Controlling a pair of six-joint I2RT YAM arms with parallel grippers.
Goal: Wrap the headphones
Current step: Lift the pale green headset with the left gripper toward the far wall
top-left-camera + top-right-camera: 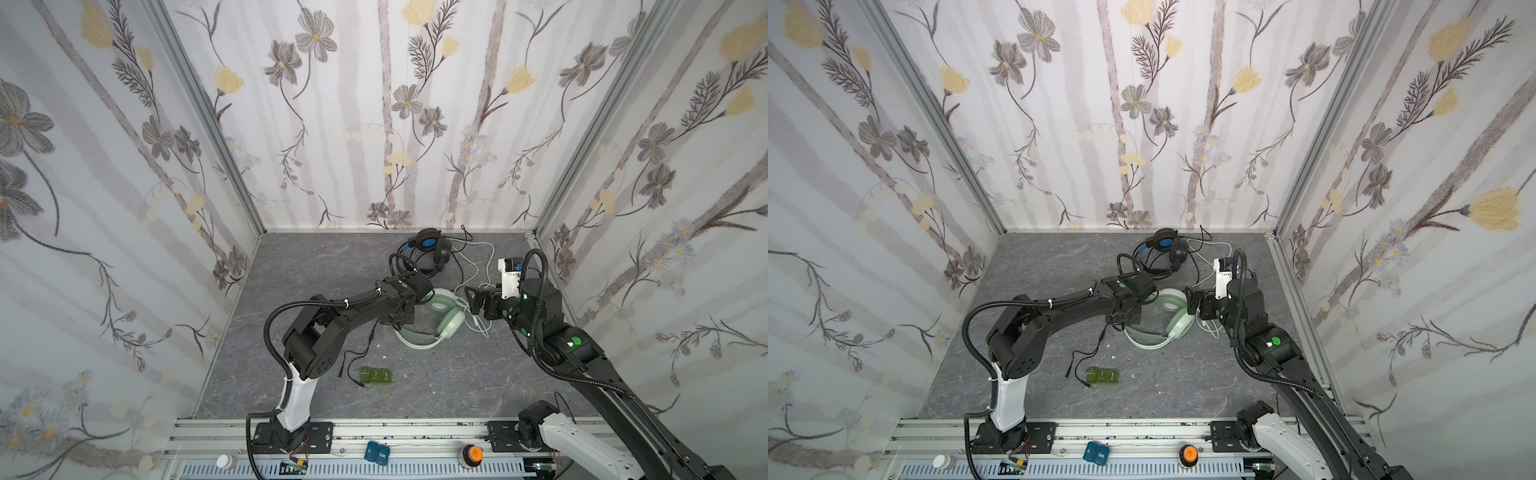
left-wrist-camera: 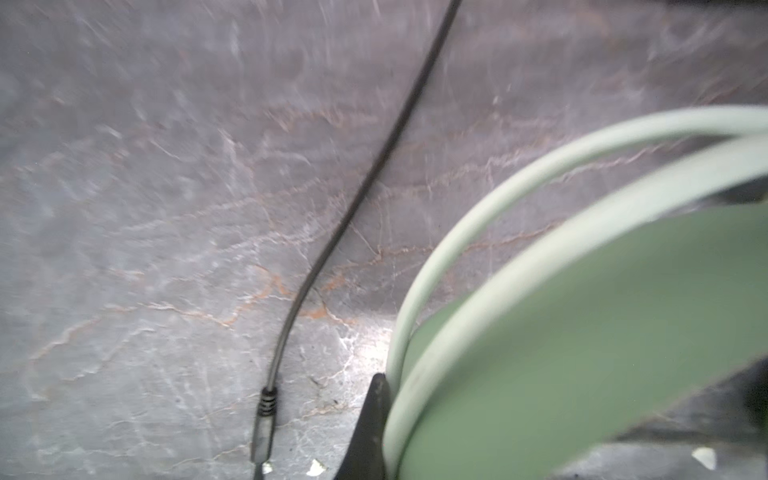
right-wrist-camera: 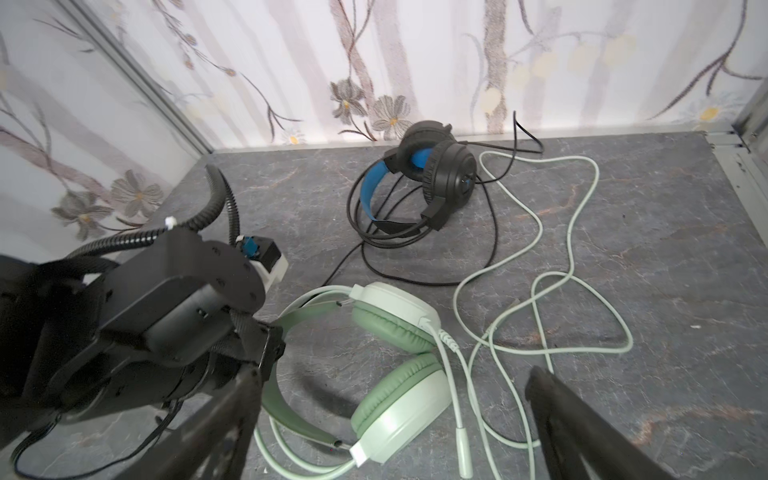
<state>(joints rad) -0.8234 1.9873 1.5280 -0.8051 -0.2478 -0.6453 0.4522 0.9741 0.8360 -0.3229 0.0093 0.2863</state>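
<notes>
While left gripper (image 3: 268,347) pinches mint headset (image 3: 395,357) by the headband mid-frame, likely anchoring it, right gripper (image 1: 471,301) hangs spread just right of it.

Your left gripper (image 1: 398,321) sits low at the band of the mint green over-ear headset (image 1: 451,324) on the grey marbled tabletop (image 1: 316,266). Your right gripper (image 1: 472,301), jaws spread, hangs just beside its earcups. The black over-ear headset with blue padding (image 1: 428,247) lies behind.

light: bright, even | shadows: soft | top views: sharp, edges bowed | left wrist: blurred, glare on tabletop (image 2: 365,347)
</notes>
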